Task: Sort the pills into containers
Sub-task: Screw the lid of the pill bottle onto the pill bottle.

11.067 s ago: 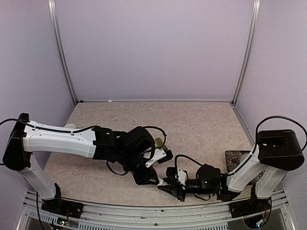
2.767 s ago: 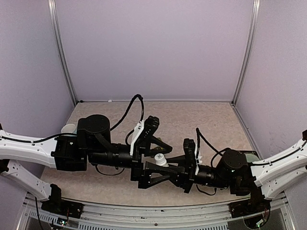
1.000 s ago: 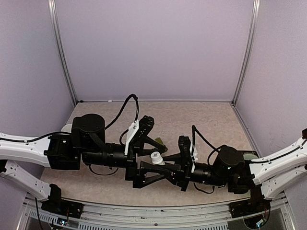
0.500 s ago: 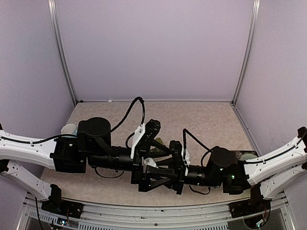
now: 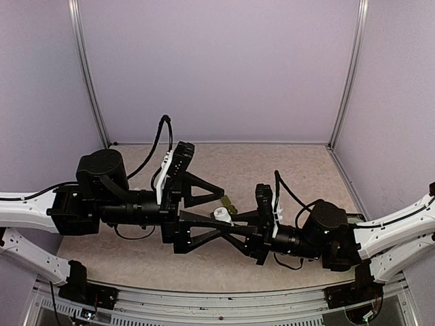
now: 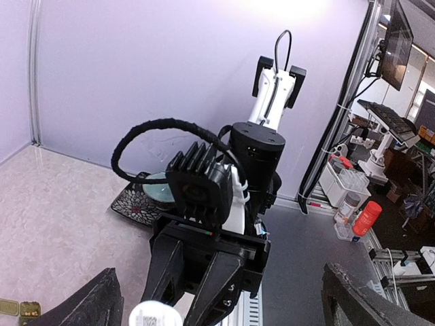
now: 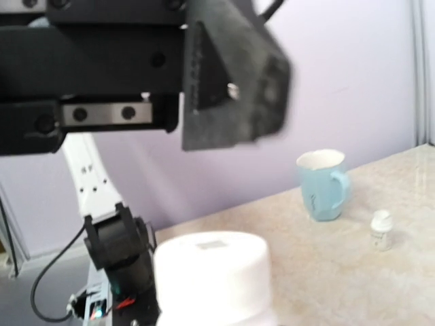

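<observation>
Grip: my right gripper (image 5: 221,221) clamps a white plastic pill bottle (image 5: 221,214) aloft; my left gripper (image 6: 228,305) gapes wide facing it, holding nothing. Bottle probably light, stiff, slick: take the round cap (image 7: 211,268) squarely. Just beyond, the dark green plastic pill-box strip (image 5: 228,202) lies on the speckled beige table (image 5: 285,170); lids unclear.

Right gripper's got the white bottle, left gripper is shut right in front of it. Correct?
Not quite: the left gripper is open, not shut. The left wrist view shows its fingers spread far apart at the bottom corners, with the right gripper holding the white bottle right in front of it.
</observation>
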